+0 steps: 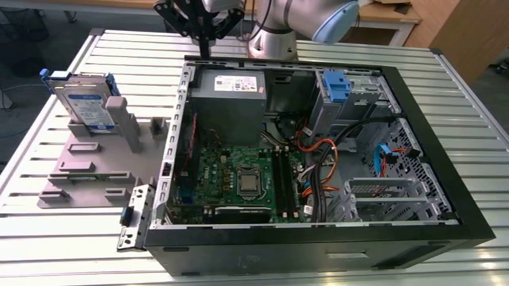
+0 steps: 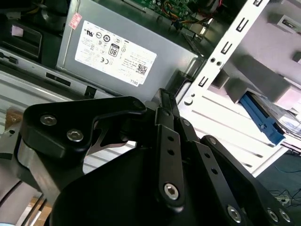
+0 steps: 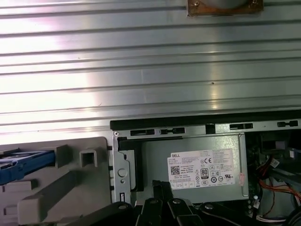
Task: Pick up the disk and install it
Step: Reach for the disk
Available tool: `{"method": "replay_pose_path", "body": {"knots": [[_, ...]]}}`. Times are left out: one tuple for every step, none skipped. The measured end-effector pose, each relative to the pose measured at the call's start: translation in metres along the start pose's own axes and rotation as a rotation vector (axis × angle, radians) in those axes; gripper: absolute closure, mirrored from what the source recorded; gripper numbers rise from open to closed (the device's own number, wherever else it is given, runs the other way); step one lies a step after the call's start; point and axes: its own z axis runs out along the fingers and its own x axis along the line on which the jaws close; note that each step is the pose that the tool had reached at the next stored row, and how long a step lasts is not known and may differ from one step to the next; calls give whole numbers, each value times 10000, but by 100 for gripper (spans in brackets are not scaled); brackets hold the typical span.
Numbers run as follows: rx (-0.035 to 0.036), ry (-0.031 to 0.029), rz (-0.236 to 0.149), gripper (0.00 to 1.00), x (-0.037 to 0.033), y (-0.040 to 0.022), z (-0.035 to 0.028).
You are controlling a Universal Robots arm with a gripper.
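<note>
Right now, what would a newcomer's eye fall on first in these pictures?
The open computer case lies in the middle of the exterior view, its green motherboard bare. At that view's left the disk stands upright in the grey stand, untouched. The gripper hangs empty above the case's far edge, near the power supply.

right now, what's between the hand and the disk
The edge of the case's side wall, bare table slats and the grey stand's upright part beside the disk. In the exterior view the hand hangs by the edge of the case, and the disk stands in the grey stand to that view's left.
</note>
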Motion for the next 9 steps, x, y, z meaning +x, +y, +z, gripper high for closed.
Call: {"method": "replay_pose_path", "body": {"knots": [[0,0,2,89,15,8,3],[-2,0,5,89,31,15,5],[-2,0,10,89,47,22,7],[-1,2,13,89,63,27,8],[-3,2,15,89,78,31,10],[-5,1,16,89,92,33,12],[-6,2,18,89,106,33,14],[-6,2,18,89,119,33,15],[-7,1,19,89,133,32,16]]}}
